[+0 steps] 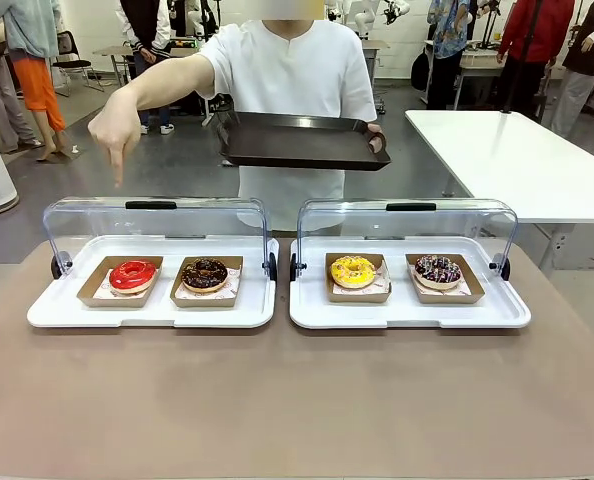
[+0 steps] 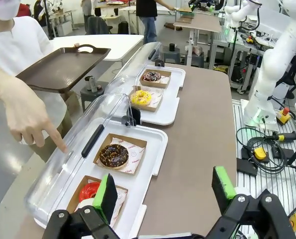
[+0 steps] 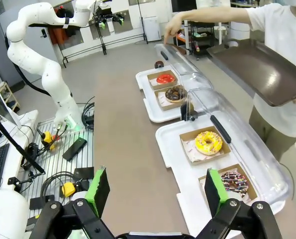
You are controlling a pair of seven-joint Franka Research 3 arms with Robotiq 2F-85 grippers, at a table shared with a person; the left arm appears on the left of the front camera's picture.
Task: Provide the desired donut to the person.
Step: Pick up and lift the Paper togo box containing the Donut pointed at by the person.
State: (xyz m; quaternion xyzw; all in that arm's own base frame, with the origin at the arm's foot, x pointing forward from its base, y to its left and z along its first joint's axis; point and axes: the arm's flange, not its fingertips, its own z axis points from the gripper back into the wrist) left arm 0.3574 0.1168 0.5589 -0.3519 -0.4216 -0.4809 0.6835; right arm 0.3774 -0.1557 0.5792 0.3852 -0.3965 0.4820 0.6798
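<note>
Pointing: person's hand (image 1: pixel 117 125), finger down over red donut (image 1: pixel 132 275) | other hand (image 1: pixel 377 140) holds dark tray (image 1: pixel 302 140) | left gripper (image 2: pixel 165 189) fingers spread, empty | right gripper (image 3: pixel 156 189) fingers spread, empty

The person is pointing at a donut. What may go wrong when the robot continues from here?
1. The pointing hand hangs above the red donut, but the chocolate donut lies right beside it, so the wrong one might be picked.
2. The raised clear lid stands between the donuts and the person's dark tray; a carried donut might strike it.
</note>
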